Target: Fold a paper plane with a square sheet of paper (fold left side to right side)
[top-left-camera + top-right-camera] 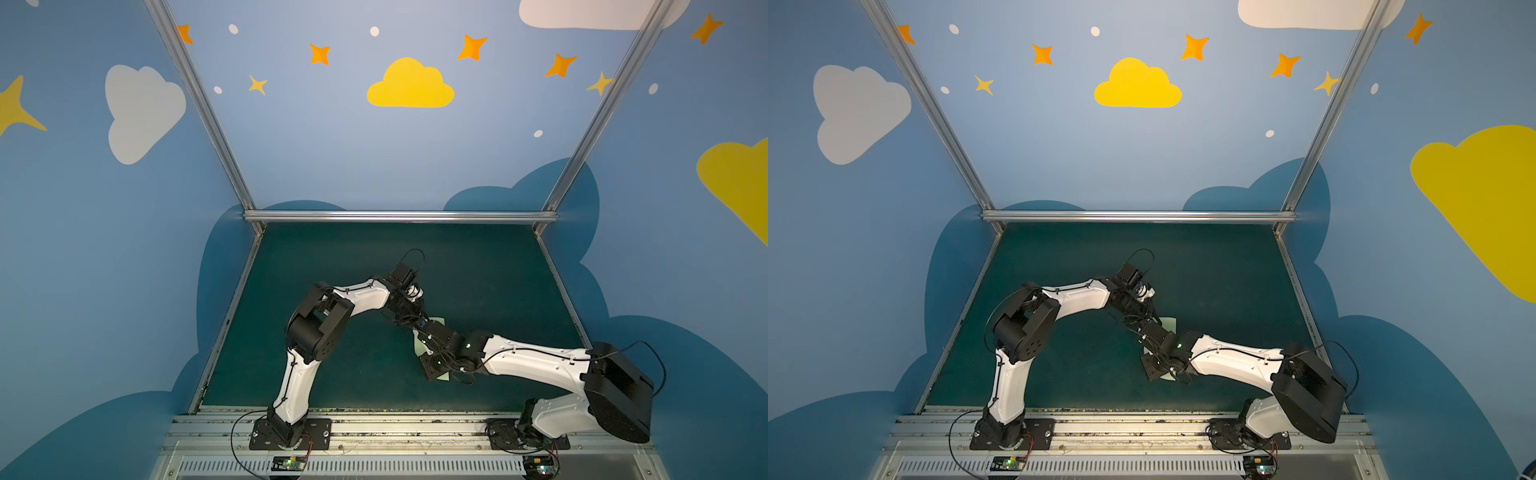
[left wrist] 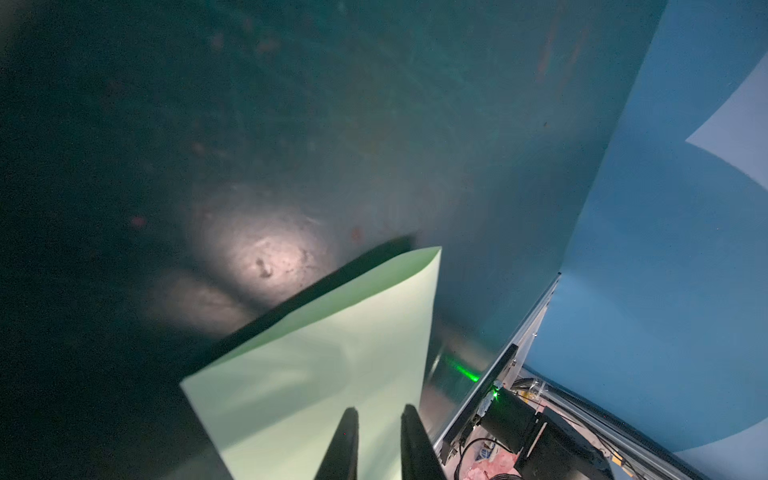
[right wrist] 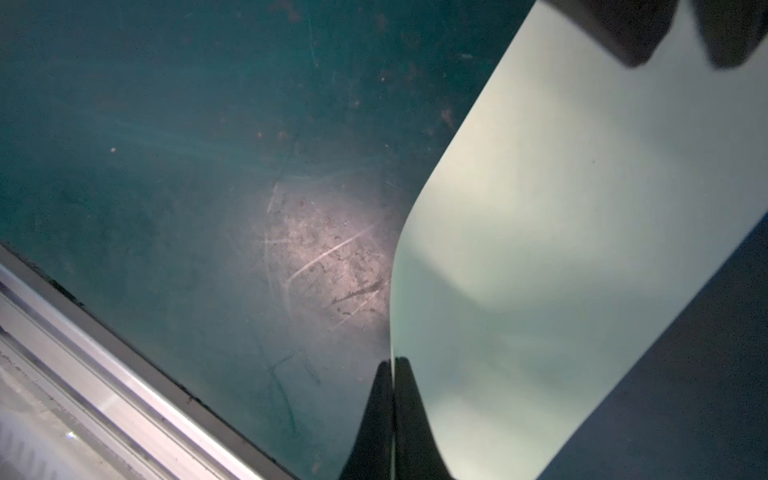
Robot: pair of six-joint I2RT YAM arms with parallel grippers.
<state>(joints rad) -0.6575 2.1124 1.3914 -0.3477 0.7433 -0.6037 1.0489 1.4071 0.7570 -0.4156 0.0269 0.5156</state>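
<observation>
The pale green sheet of paper (image 2: 324, 353) (image 3: 561, 228) curves up off the dark green mat. In both top views only slivers of the paper (image 1: 437, 321) (image 1: 1169, 322) show under the two wrists. My right gripper (image 3: 392, 361) (image 1: 417, 332) is shut on one edge of the paper, which runs between its fingers. My left gripper (image 2: 378, 411) (image 1: 423, 321) hovers over the sheet with a narrow gap between its jaws and nothing seen between them. Its fingertips (image 3: 631, 37) show at the sheet's far end in the right wrist view. A paper plane shape is out of view.
The green mat (image 1: 478, 270) is walled by blue panels and an aluminium frame (image 1: 399, 216). A metal rail (image 3: 104, 374) runs along the front edge. Both arms meet at mid-table, and the right arm's wrist (image 2: 511, 415) sits close beside the left gripper.
</observation>
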